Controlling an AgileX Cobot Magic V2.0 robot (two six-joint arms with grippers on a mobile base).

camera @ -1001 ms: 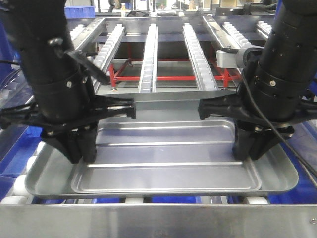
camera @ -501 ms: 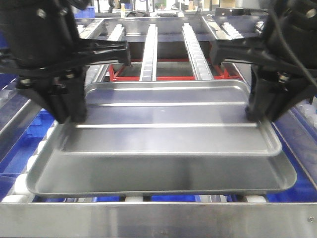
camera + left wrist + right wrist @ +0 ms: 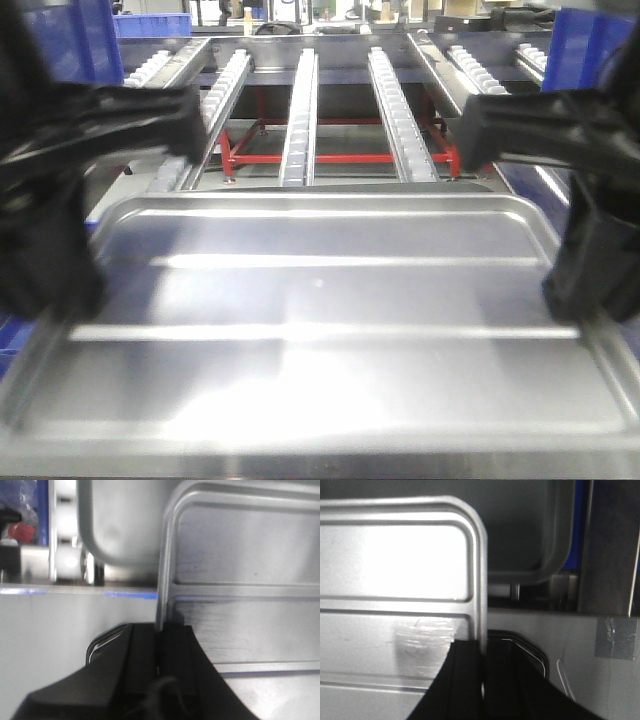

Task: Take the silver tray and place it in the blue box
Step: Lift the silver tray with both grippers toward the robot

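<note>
Spanning the near half of the front view: tray (image 3: 320, 320), silver, rounded corners, low rim, two long ridges running left to right across its base. It is held roughly level between both grippers, nearer than the roller rails (image 3: 300, 110) and the red frame (image 3: 330, 158) under them.

Left gripper (image 3: 50, 280): black, blurred, at the tray's left edge. In the left wrist view the gripper (image 3: 160, 630) has its jaws closed to a narrow slit on the left rim of the tray (image 3: 245, 555), one jaw outside the rim and one inside.

Right gripper (image 3: 590, 280): black, at the tray's right edge. In the right wrist view the gripper (image 3: 484, 647) has its jaws pinched likewise on the right rim of the tray (image 3: 395, 555).

Grey tray (image 3: 120, 520): larger, plain, sloped sides, seen past the held tray's corner in both wrist views (image 3: 530, 530), apart from it.

Blue plastic (image 3: 70, 40): at far left and far right of the front view; whether either piece is the box cannot be told.
</note>
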